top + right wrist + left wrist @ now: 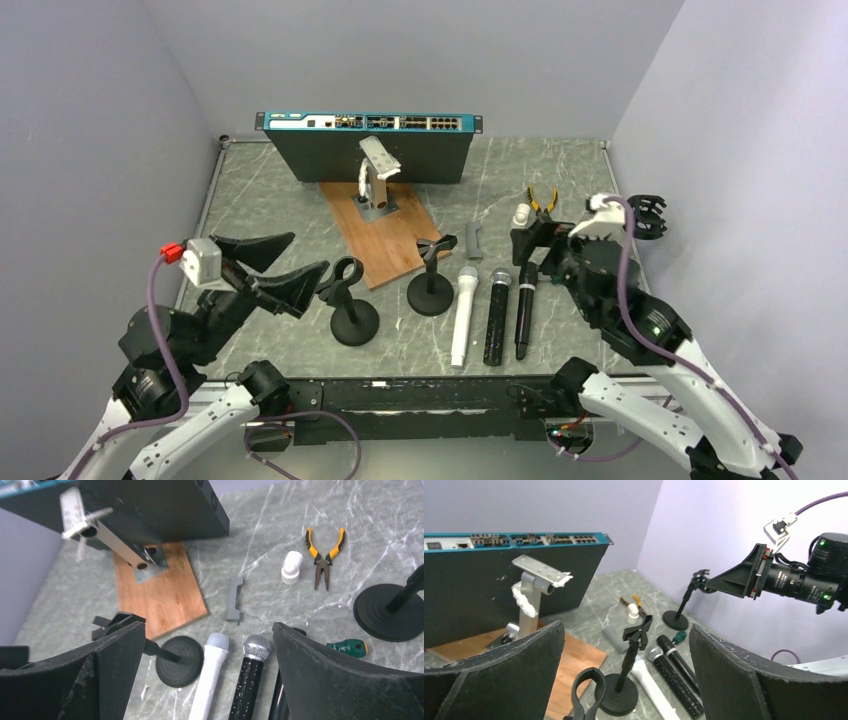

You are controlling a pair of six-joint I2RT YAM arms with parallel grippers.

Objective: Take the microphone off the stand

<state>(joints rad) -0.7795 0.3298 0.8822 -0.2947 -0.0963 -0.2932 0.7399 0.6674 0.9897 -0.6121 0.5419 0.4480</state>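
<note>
Three microphones [497,315] lie flat just right of the middle stand [431,282], parallel, none clipped; the right gripper [535,243], jaws spread, is nearer than the left gripper [305,255], also spread.

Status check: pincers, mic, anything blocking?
Left pincer open, empty; right pincer open, empty. White microphone, speckled microphone, slim microphone flat on table. Near stand and middle stand clips bare. Nothing blocking them.

Background clutter only.
You see a network switch [370,155] at back, wooden board [390,245] before it, pliers [324,562] beside white elbow [291,567].
</note>
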